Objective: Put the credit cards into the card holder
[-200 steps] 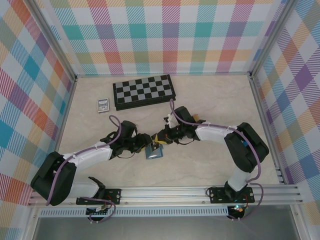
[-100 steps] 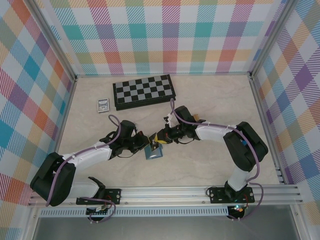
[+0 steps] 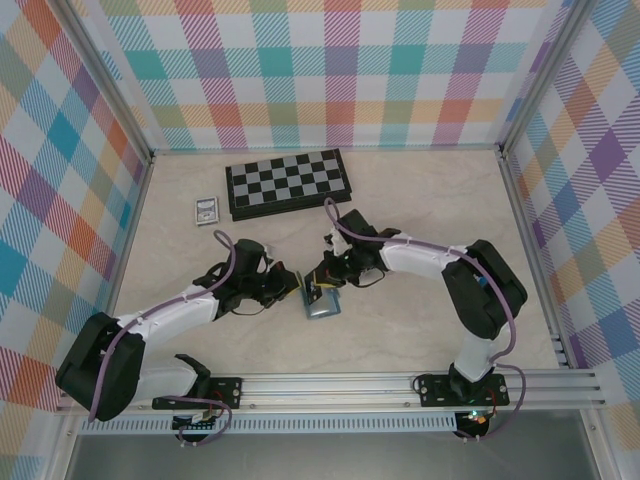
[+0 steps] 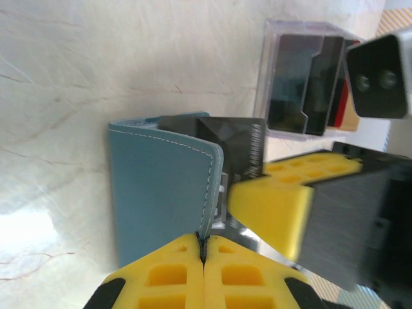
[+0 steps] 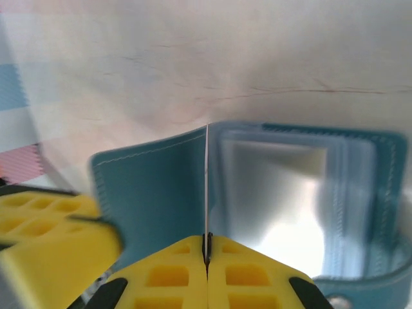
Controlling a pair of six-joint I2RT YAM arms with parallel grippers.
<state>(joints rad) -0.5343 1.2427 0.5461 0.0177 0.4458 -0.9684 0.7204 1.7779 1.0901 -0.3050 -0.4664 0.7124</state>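
Noting handling: the card holder [image 4: 161,190] looks light, soft and floppy, so you take its flap by the free edge. The dark card [image 4: 239,147] looks thin, stiff and slick, best pinched by one end. The left gripper [image 4: 203,250] is clamped on that flap edge, propping it up. The right gripper [image 5: 206,250] is closed on the card, which sits edge-on against the clear slots [image 5: 277,187]. The holder lies mid-table [image 3: 420,335], between the arms.

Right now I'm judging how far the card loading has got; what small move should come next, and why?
Probably fold the card holder's flap open to the left, away from its clear pockets and the dark card pinched in the right fingers. The left fingers hold that flap up, and much of the card looks exposed, so it seems not yet seated.
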